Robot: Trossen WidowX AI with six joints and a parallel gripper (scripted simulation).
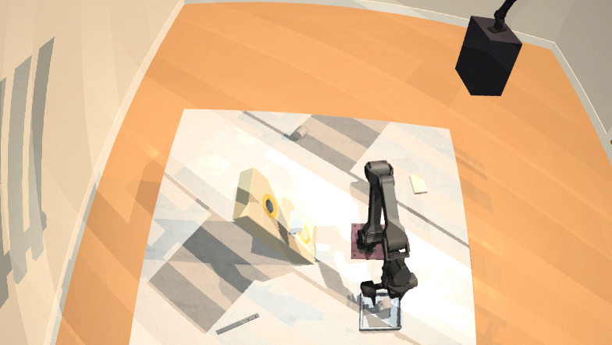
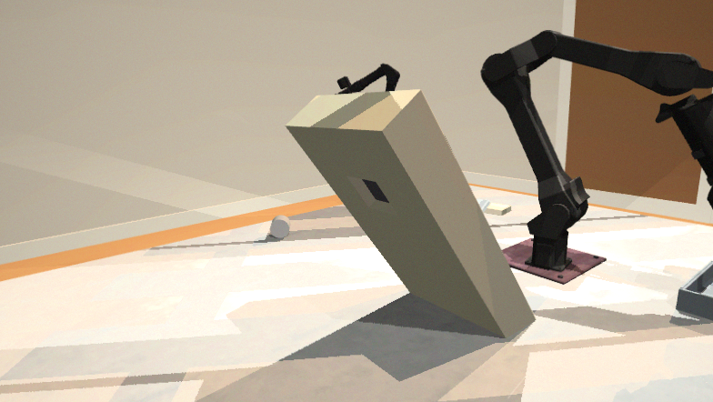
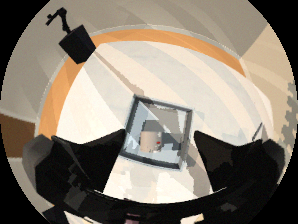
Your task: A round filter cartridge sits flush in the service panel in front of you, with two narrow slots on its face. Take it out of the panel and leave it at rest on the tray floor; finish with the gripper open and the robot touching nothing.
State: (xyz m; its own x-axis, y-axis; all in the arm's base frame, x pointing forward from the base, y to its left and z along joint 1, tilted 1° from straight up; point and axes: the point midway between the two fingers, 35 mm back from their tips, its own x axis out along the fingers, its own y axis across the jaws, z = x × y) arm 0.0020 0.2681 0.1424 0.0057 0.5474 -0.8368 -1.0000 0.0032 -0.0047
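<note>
Hanging over the near part of the tray [image 1: 379, 329] [image 2: 698, 312] [image 3: 145, 163], the gripper [image 1: 387, 295] [image 3: 160, 133] stood wide open with nothing between its fingers. The filter cartridge [image 1: 385, 305] [image 3: 151, 141], a small pale cylinder, lay on its side inside the tray, on its floor, with a small red mark showing in the wrist view; it was apart from the fingers. The service panel [image 1: 255, 188] [image 2: 439, 199] leaned at a slant on the pale table top [image 1: 171, 274] [image 2: 125, 309] [image 3: 110, 75], its upper yellow-ringed opening [image 1: 269, 205] dark inside, and a second yellow ring [image 1: 304, 235] showed lower down, partly hidden behind a pale flap [image 1: 297, 220]. The arm [image 1: 392, 214] [image 2: 528, 125] rose from a dark red base plate [image 1: 355, 254] [image 2: 564, 279] between the panel and a small cream block [image 1: 418, 183] [image 2: 497, 208]. A pale cylinder [image 1: 301, 131] [image 2: 280, 226] lay well apart from the tray, and a flat grey bar [image 1: 237, 324] lay to the other side of the panel.
</note>
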